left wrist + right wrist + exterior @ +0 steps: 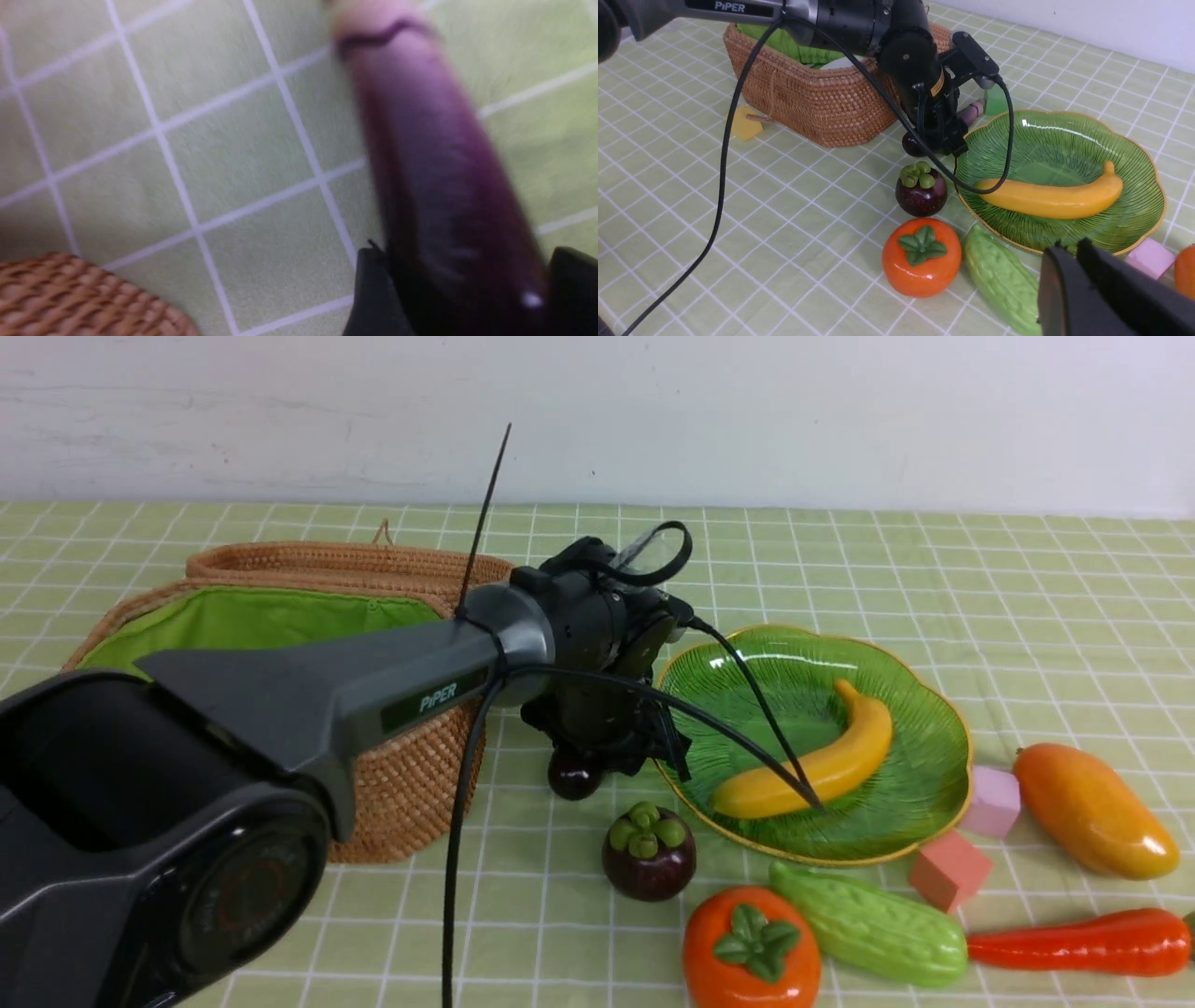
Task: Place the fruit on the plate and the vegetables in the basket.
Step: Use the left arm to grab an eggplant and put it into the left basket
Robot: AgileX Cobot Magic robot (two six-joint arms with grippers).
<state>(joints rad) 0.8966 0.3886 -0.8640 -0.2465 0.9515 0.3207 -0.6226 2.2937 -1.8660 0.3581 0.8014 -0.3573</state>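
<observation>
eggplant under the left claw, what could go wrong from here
1. The left claw straddles the eggplant near its rounded end, so the long glossy body may tilt or slip on lifting.
2. The arm's cable hangs over the plate by the banana; it may snag either one as the arm moves.

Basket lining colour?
Bright green, plain; the basket lining shows best in the front view.

Green checked tablecloth (1027,588) before me, white wall (747,411) behind.
Thin white lines grid the light green cloth; the wall is plain and evenly lit.
</observation>
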